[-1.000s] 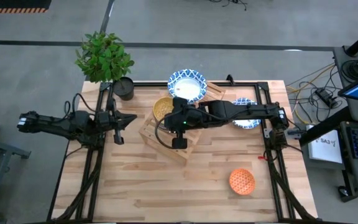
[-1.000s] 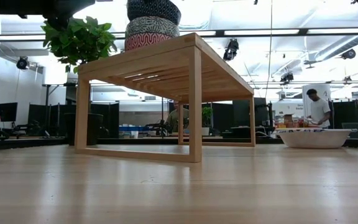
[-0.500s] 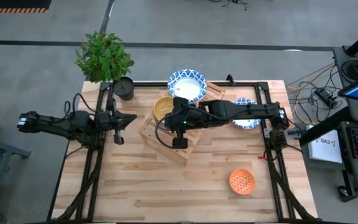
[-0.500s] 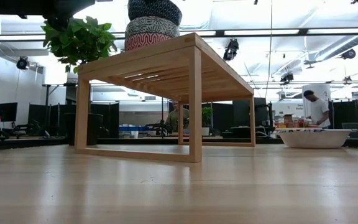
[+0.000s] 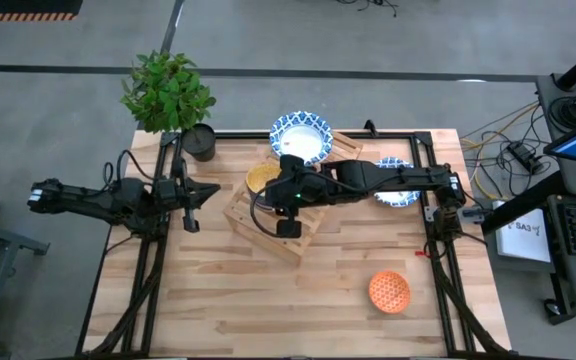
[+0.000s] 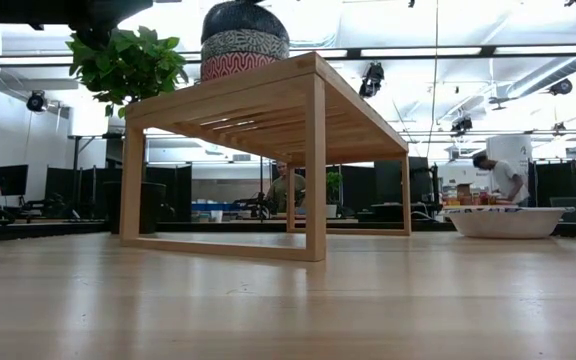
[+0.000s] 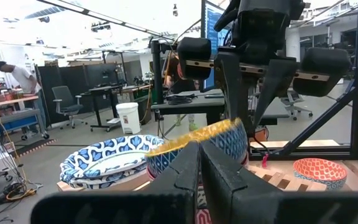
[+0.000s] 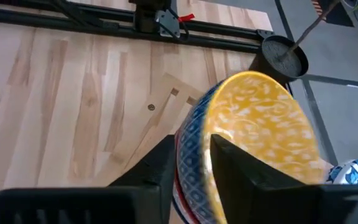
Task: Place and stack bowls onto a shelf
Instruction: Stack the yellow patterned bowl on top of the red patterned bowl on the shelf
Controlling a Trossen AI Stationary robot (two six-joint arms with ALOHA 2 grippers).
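Right arm extended leftward across the table's middle, its pincer (image 8: 191,163) opening around a bowl rim. Left arm at the table's left edge, pincer (image 7: 199,163) fingers pressed together, empty.

Even overhead light falls on the table (image 5: 298,300), with soft, short shadows. The low view is backlit by glaring ceiling strips (image 6: 408,52) (blown white). Both wrist views blur close up.

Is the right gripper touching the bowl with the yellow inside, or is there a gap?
Touching. In the right wrist view, the right gripper has one finger on each side of the yellow-lined bowl's rim, letting it go.
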